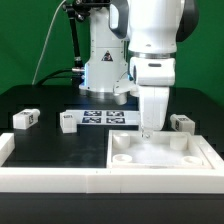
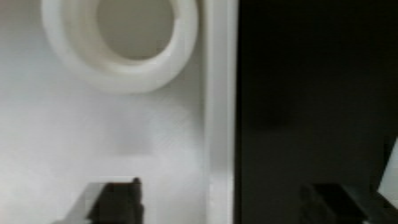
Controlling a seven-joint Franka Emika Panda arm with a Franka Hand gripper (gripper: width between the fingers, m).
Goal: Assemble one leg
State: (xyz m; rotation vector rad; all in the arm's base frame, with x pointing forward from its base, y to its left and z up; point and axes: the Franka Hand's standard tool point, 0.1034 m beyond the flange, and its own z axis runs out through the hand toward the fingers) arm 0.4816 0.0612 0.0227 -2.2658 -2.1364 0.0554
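Note:
Three small white legs with tags lie on the black table: one [image 1: 26,118] at the exterior view's left, one [image 1: 67,123] beside the marker board, one [image 1: 182,122] at the right behind the tray-like piece. My gripper [image 1: 148,129] hangs low over the far edge of the large white square tray-like piece [image 1: 160,160]. In the wrist view the gripper [image 2: 226,205] is open and empty. Its dark fingers [image 2: 121,202] stand on either side of that piece's edge [image 2: 217,120], one over white surface, one over black table. A round socket ring [image 2: 125,45] shows on the piece.
The marker board [image 1: 105,118] lies flat in front of the robot base. A long white L-shaped rail [image 1: 50,178] runs along the table's front at the left. The leg at the exterior view's right is close to my gripper.

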